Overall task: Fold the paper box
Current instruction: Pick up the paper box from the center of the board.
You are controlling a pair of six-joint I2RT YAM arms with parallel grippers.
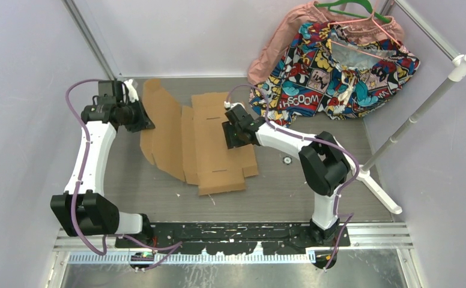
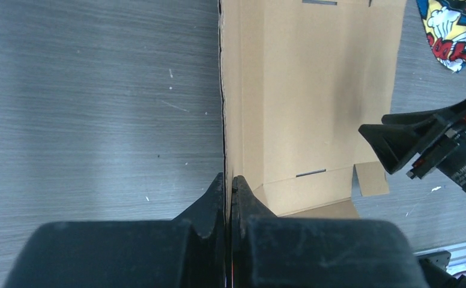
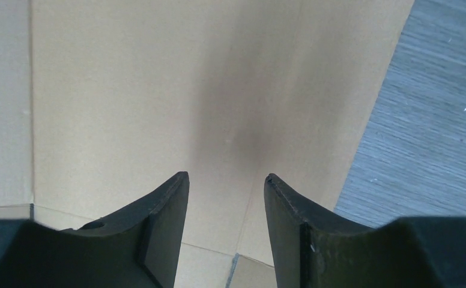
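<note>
The paper box is a flat brown die-cut cardboard sheet lying mid-table, with its left flap raised off the surface. My left gripper is shut on the outer edge of that raised flap. In the left wrist view the flap runs away edge-on from the closed left gripper. My right gripper hovers over the sheet's right-hand panel, near its right edge. In the right wrist view the right gripper stands open above bare cardboard, with nothing between its fingers.
A comic-print cloth and a pink garment on a hanger lie at the back right, close to the sheet's far corner. A white pole stand leans along the right side. A small round object lies right of the sheet.
</note>
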